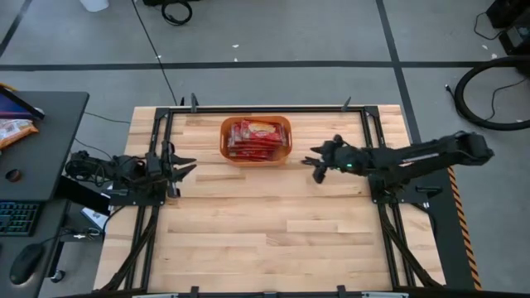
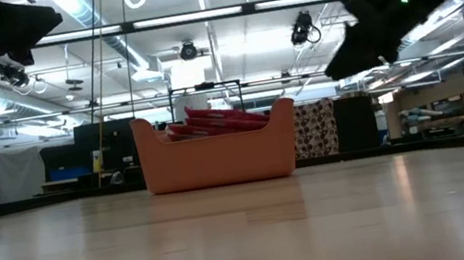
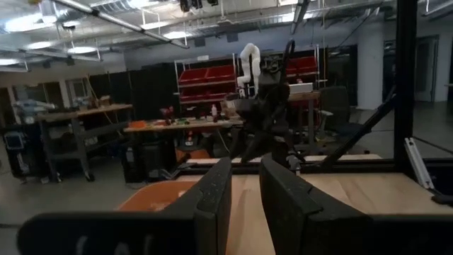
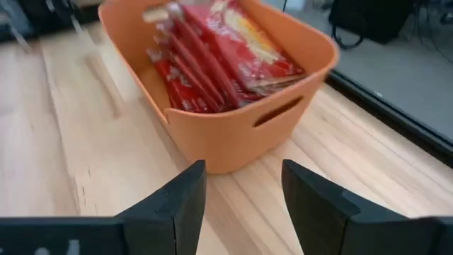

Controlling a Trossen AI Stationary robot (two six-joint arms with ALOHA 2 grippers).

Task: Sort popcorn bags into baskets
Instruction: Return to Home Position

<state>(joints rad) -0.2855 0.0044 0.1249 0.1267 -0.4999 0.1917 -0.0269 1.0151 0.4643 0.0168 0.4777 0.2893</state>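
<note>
Tub and contents: the orange tub (image 1: 256, 161) sits on the wooden table (image 1: 273, 223), near its far edge and about midway between the two arms. I see all the red popcorn bags (image 1: 255, 137) inside it, stacked and leaning on one another. In the low view their top edges (image 2: 221, 118) show above the tub's rim (image 2: 217, 156). I can't get a count from any view.

Right arm: the right gripper (image 1: 315, 163) hangs above the table just beside the tub, on its right, pointing at it without touching. In the right wrist view the fingers (image 4: 187, 202) stand wide apart with nothing between them. The tub's handle-slot wall (image 4: 233, 142) faces the camera, and the bags (image 4: 226, 57) are packed behind it.

Left arm: the left gripper (image 1: 189, 165) is at the left side of the table, well apart from the tub and aimed toward it. Its fingers (image 3: 216, 205) are parted by a narrow gap and hold nothing.
</note>
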